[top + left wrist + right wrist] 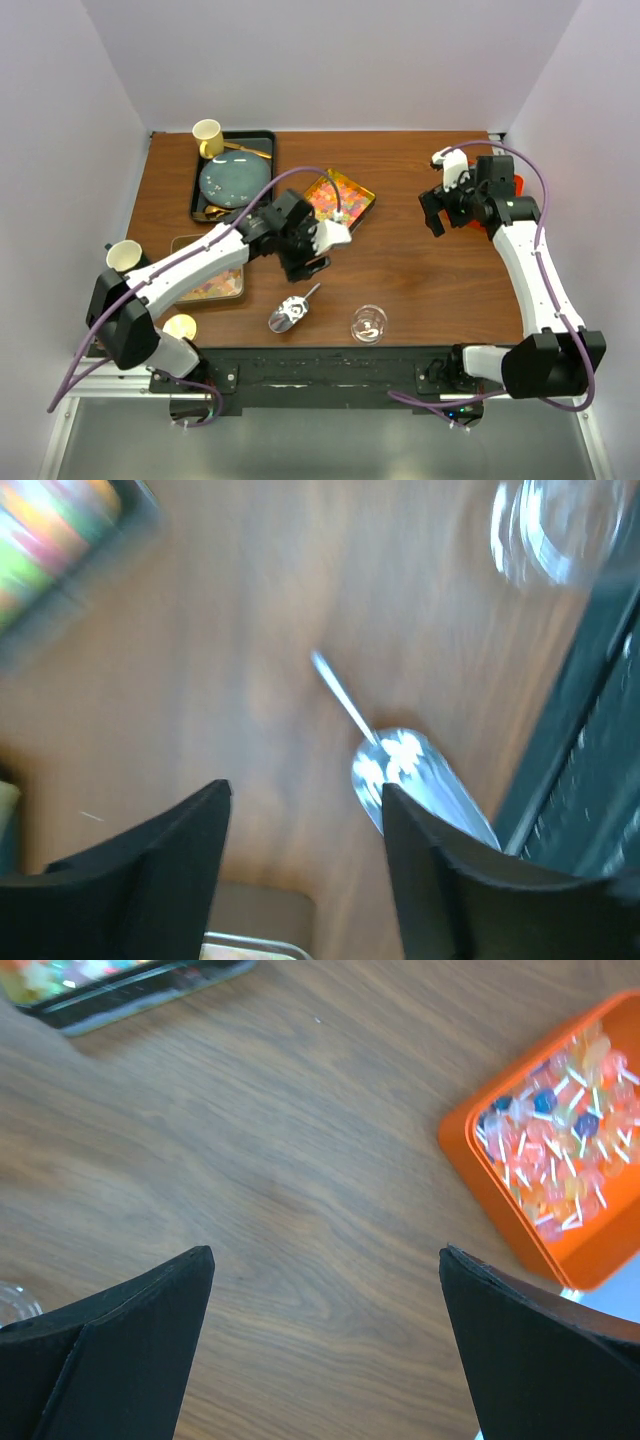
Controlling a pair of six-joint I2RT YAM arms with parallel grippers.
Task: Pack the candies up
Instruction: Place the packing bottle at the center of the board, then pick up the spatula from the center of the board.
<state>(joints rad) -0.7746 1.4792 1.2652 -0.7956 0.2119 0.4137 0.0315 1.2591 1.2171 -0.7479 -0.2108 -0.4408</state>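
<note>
Candies [45, 525] blurred, glass jar [548, 535] too; orange tray [465, 1165] cut off

Light: I see bright, even lighting with soft shadows.
Left wrist: blurred throughout; glare on the metal scoop [405, 765].
Right wrist: sharp.

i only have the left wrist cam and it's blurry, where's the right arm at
Observer: The right hand hangs open over the bare brown wooden table, on its right half, holding nothing.
Operator: any candy near it
Observer: Yes. An orange plastic tray of multicolour candies on white sticks lies right beside it.
Operator: ok and what's behind my arm on the left
Observer: A tan shallow tray of pastel candies lies partly under the left arm.
</note>
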